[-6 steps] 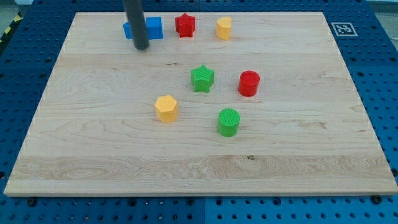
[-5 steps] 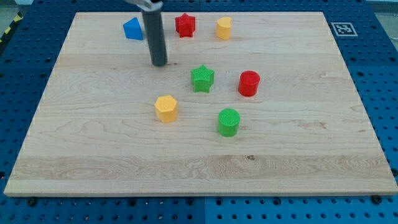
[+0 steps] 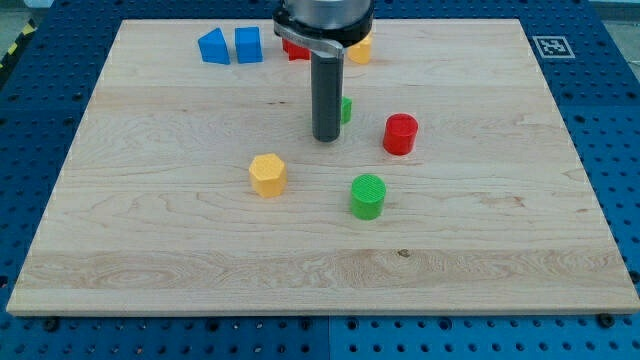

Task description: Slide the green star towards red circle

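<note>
Wooden board (image 3: 150, 250) on blue pegboard (image 3: 620, 150); my tip (image 3: 325, 139) hides most of the green star (image 3: 346, 110); my dark rod visible.

Board (image 3: 200, 230) is pale wood, smooth, satin finish, grain lines running across, one small dark knot low down. Around it a blue perforated panel (image 3: 620, 130), looks like painted metal, slight sheen. Blocks look like matt plastic: green cylinder (image 3: 368, 196) and red cylinder (image 3: 400, 134) have finely ribbed tops; yellow hexagon block (image 3: 267, 174) and blue blocks (image 3: 230, 45) look smoother. Rod is dark, smooth, semi-gloss, metal-looking, down to my tip (image 3: 325, 139). Green star (image 3: 345, 109) mostly hidden, finish unclear.
</note>
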You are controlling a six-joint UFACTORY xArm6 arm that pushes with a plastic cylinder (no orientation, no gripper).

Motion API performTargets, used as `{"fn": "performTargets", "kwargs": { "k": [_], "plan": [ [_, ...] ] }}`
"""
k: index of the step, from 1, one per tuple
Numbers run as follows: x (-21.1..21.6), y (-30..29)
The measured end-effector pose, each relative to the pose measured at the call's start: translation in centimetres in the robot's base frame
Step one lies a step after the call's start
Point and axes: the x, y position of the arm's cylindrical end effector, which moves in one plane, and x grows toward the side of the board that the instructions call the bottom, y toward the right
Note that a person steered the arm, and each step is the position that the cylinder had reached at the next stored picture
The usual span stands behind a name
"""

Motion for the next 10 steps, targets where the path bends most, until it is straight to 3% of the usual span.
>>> {"fn": "performTargets", "kwargs": {
  "k": [2,4,6,7,10],
  "plan": [
    [-3.1,1.1],
    [-4.7,-4.7],
    [-8.9,-1.7],
    [-8.3,2.5],
    [-1.0,3.4]
  ]
}}
